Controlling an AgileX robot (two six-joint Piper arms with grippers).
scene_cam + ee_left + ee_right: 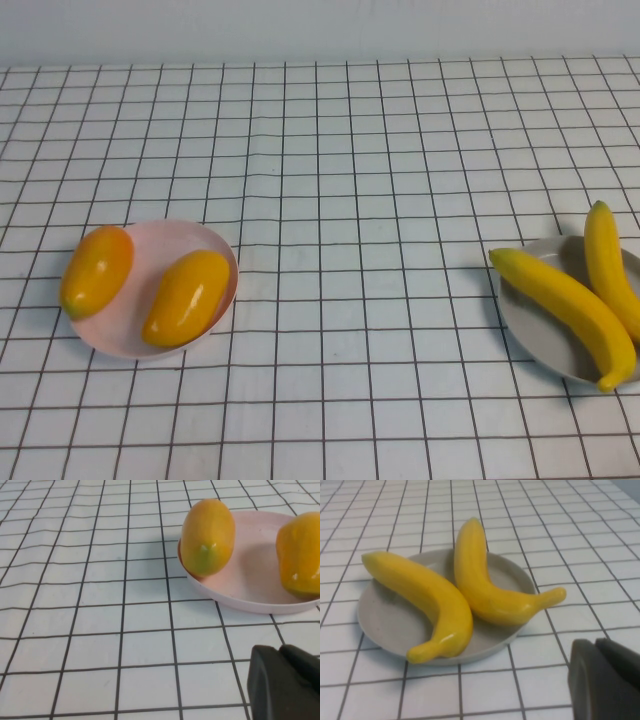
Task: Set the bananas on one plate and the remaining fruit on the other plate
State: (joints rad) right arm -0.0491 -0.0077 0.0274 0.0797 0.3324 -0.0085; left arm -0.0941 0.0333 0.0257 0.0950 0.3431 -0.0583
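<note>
On the left of the bench (330, 180) sits the pink plate (110, 335). Both orange fruits are on it. One fruit (95, 270) leans over the plate's left rim, partly hanging out. The other fruit (187, 297) lies just beside it, nearer the middle of the plate. The two do not touch.

The left pincer (287, 682) does not show from above. Its own camera shows only a dark bit of it, low and near the pink plate. It holds nothing that can be seen, and it is pressed together.

The middle of the bench has only the checked cloth.

On the right sits the grey plate (535, 335). Both bananas are on it. One banana (565, 315) lies across the plate with both ends poking past the rim. The other banana (612, 265) rests right against it.

The right pincer (605, 680) is also hidden from above. Its camera shows a dark bit near the grey plate. It is pressed together too.

The sorting looks done. To end well, each arm should pull back slowly and high, so it does not bump a plate. The leaning fruit could roll off most easily.
</note>
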